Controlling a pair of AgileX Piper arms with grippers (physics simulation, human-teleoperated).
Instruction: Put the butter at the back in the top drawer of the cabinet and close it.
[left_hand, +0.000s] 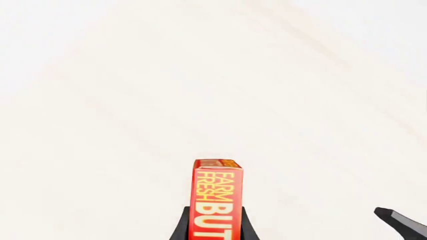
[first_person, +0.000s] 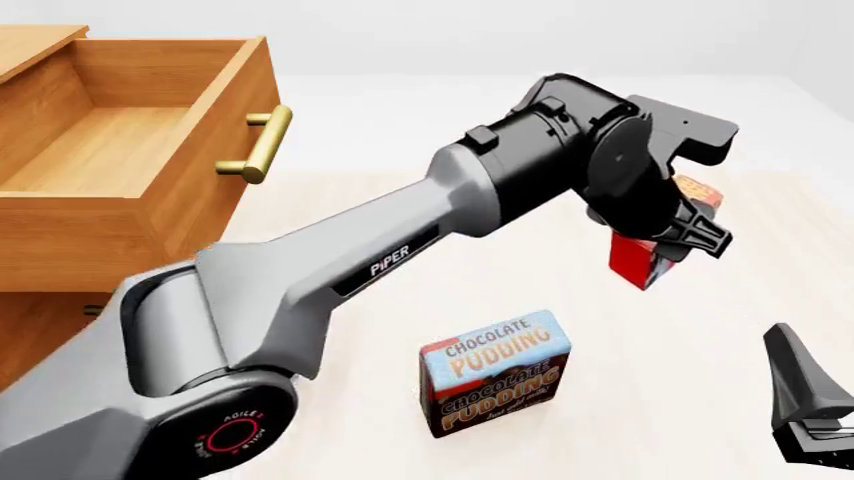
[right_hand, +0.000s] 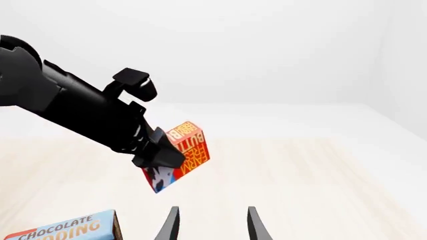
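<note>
Upright Chocolate Pudding box (first_person: 495, 373) on the pale table (first_person: 667, 380)

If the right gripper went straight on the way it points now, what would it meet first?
Probably the butter held by the left gripper, slightly off the right gripper's line; depth is unclear.

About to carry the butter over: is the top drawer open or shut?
Open. The top drawer is pulled out from the cabinet, its bare wooden floor showing.

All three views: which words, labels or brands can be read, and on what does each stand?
"FARM FRESH BUT", cut off below: butter, held in the left claw.
"CHOCOLATE PUDDING", twice: pudding box.
"PIPER": left arm's link.
Small print on the arm's base joint: too small.
</note>
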